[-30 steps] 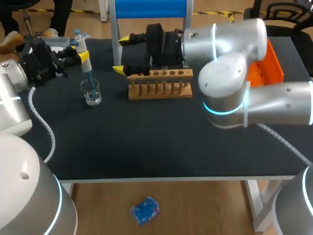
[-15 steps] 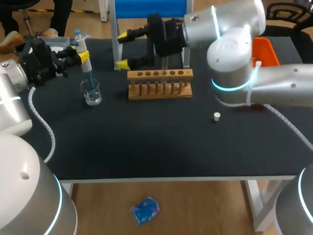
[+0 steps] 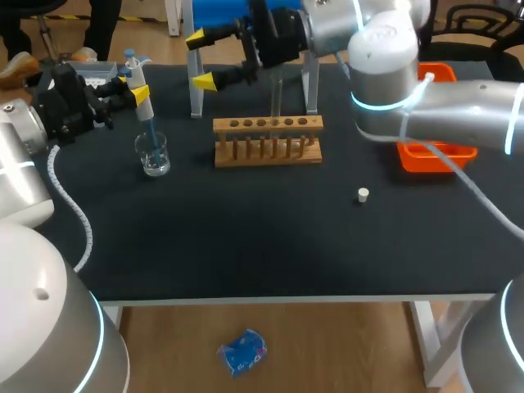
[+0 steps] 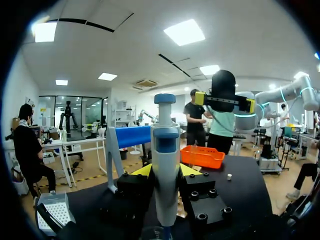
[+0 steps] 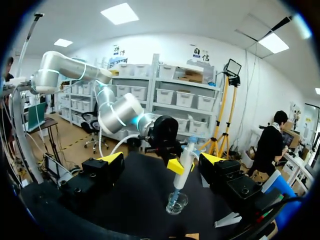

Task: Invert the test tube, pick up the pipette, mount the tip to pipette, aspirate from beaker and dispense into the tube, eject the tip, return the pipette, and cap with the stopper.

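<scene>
My left gripper [image 3: 137,92] is shut on the white-and-blue pipette [image 3: 133,72], held upright at the table's back left. The pipette's blue tip reaches down into the glass beaker [image 3: 153,155]. In the left wrist view the pipette [image 4: 166,150] stands between the yellow fingertips. My right gripper [image 3: 201,59] hangs open and empty above the back of the table, left of the wooden rack [image 3: 268,141]. A test tube [image 3: 276,97] stands upright in the rack. The white stopper [image 3: 363,195] lies right of the rack. The right wrist view faces the pipette [image 5: 184,162] and beaker [image 5: 176,202].
An orange tray [image 3: 434,151] sits at the right side. A tip box [image 3: 92,74] lies at the back left, behind my left gripper. A stand with a blue top [image 3: 214,12] rises behind the rack.
My right arm has lifted up and back from over the rack, uncovering the stopper, the orange tray and the test tube. The left arm with the pipette has not moved.
</scene>
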`<move>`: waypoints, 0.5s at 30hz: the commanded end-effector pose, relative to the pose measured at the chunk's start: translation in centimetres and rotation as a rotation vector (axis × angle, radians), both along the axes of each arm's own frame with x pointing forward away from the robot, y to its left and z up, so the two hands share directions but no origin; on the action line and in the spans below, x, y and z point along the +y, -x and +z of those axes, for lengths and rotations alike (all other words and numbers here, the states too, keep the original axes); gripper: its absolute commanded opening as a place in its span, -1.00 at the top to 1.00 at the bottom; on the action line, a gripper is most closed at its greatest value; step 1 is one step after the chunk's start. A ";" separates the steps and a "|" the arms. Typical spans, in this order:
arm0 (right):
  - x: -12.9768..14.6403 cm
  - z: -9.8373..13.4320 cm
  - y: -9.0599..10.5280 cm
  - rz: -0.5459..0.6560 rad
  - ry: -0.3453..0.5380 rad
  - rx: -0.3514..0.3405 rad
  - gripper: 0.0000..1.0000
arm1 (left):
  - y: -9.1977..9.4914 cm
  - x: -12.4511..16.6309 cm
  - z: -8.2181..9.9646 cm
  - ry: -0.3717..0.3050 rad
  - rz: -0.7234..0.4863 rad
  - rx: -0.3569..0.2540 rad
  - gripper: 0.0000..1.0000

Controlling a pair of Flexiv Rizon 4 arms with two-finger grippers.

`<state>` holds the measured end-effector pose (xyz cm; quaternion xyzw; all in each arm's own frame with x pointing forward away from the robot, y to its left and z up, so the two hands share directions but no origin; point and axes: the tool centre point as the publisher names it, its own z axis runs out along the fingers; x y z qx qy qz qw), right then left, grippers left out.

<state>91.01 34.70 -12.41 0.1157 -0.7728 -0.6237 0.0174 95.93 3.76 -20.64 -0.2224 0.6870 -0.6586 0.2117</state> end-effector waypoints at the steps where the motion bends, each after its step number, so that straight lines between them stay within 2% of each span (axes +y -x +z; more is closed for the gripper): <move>1: 1.5 1.0 -1.0 0.173 0.054 0.045 -1.00 | 0.0 0.0 0.0 0.001 0.001 -0.002 1.00; 15: 2.1 1.4 -1.4 0.181 0.063 0.042 -1.00 | 0.0 0.0 0.0 0.001 0.001 -0.002 1.00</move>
